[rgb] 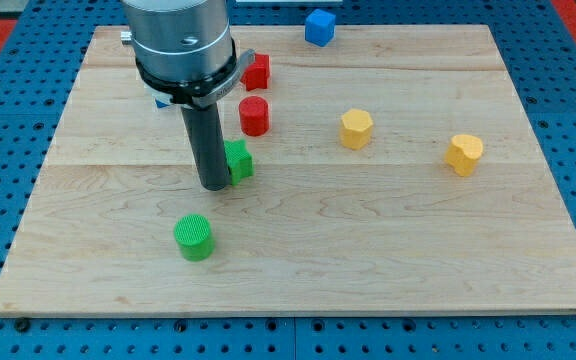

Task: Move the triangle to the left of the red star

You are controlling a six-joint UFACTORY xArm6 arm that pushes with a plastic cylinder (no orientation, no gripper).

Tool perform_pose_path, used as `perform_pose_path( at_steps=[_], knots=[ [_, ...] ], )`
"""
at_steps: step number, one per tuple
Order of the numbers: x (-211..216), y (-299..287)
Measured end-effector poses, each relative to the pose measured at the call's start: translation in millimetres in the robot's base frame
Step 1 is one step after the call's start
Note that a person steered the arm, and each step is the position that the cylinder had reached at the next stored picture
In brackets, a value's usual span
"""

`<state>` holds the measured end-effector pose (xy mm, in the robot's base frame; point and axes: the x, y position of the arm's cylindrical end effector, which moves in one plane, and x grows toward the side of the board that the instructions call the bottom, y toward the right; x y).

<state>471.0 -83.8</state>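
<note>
My tip (pixel 214 186) rests on the wooden board (pixel 368 250), left of centre. It touches, or nearly touches, the left side of a green block (pixel 240 160) whose shape the rod partly hides. A red block (pixel 259 72), probably the red star, sits toward the view's top, its left side hidden behind the arm's body. A small blue piece (pixel 160 102) peeks out under the arm's left edge, and its shape cannot be made out. No triangle shows clearly.
A red cylinder (pixel 254 116) stands just below the red star. A green cylinder (pixel 194 237) lies below my tip. A yellow hexagon (pixel 356 129) and a yellow heart (pixel 463 154) sit at the right. A blue cube (pixel 319 27) is at the board's top edge.
</note>
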Motion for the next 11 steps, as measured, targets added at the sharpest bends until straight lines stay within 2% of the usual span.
perform_pose_path(
  at_steps=[1, 3, 6, 8, 10, 11],
  knots=[
    [0.0, 0.0],
    [-14.8, -95.4],
    [-32.4, -100.8],
    [-121.2, -134.8],
    [-143.4, -43.6],
    [-147.4, -56.4]
  ],
)
